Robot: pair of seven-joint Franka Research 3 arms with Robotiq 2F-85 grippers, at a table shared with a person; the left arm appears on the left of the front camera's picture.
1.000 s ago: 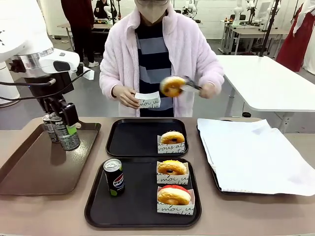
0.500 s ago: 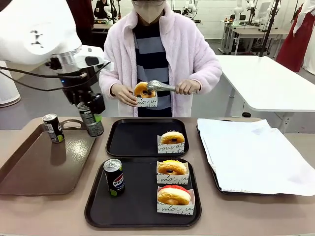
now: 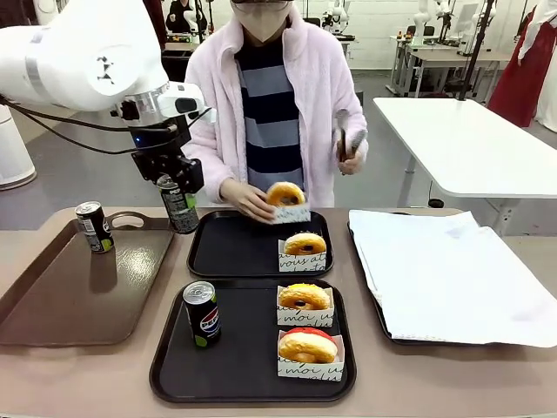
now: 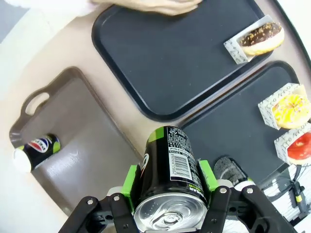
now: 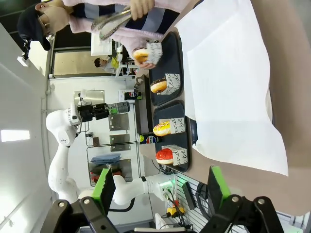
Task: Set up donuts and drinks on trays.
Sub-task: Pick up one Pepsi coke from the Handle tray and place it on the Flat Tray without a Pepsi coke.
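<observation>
We see the left tool [image 3: 177, 198] pinching a black soda can [image 3: 179, 207] between its green pads [image 4: 205, 175], the can upright in the air above the gap between the brown handled tray [image 3: 61, 296] and the far black tray [image 3: 231, 248]. In the left wrist view the can's [image 4: 169, 170] silver top faces the camera and the barcode side shows. The right tool [image 5: 160, 191] stands spread, nothing between its fingers, above the desk [image 5: 252, 165] near the white paper [image 5: 228, 82].

Moving outward, a second can [image 3: 94, 227] stands at the far end of the brown tray (in the left wrist view it appears tipped sideways, which is only the camera's roll). A third can [image 3: 202, 313] stands upright at the left of the near black tray [image 3: 174, 366], which also carries a yellow-glazed donut [image 3: 304, 298] and a red-glazed donut [image 3: 306, 347], each in its printed sleeve. The far black tray holds one sleeved donut [image 3: 305, 245] at its near right corner.

The person's one hand [image 3: 248, 198] holds another sleeved donut [image 3: 285, 197] low over the far edge of that tray; we cannot tell whether it touches the tray. The other hand [image 3: 351, 150] holds metal tongs [image 3: 342, 132] upright at chest height. To the right lies the paper-lined tray [image 3: 370, 287].
</observation>
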